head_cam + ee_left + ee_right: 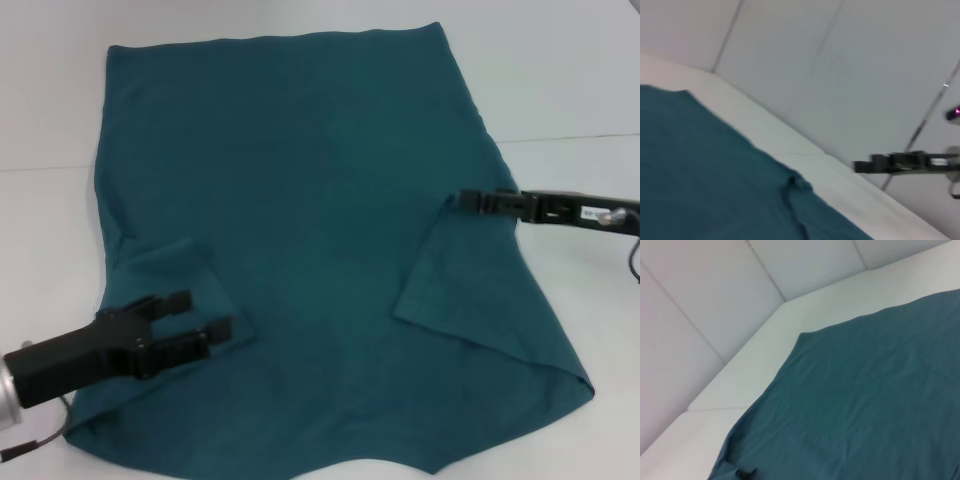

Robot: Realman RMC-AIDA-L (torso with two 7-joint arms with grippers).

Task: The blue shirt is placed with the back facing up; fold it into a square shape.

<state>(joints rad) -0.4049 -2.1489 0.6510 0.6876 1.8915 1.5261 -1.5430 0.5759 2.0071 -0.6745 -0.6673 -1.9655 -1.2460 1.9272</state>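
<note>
Near left: left gripper (205,322) low over the blue shirt's (300,200) near-left part, fingers apart, nothing between them. Shirt lies spread on the white table (560,90), back up, filling most of the middle. Left sleeve (165,265) looks folded inward onto the body just beyond that gripper. Mid right: right sleeve (440,270) also turned in over the body, its flap edge running down toward the near side. Right gripper (462,199) sits at the top corner of that flap; it's open and free, not pinching cloth. Judgement: sleeves in, early stage; lengthwise folds into a square not done. Far hem flat.
</note>
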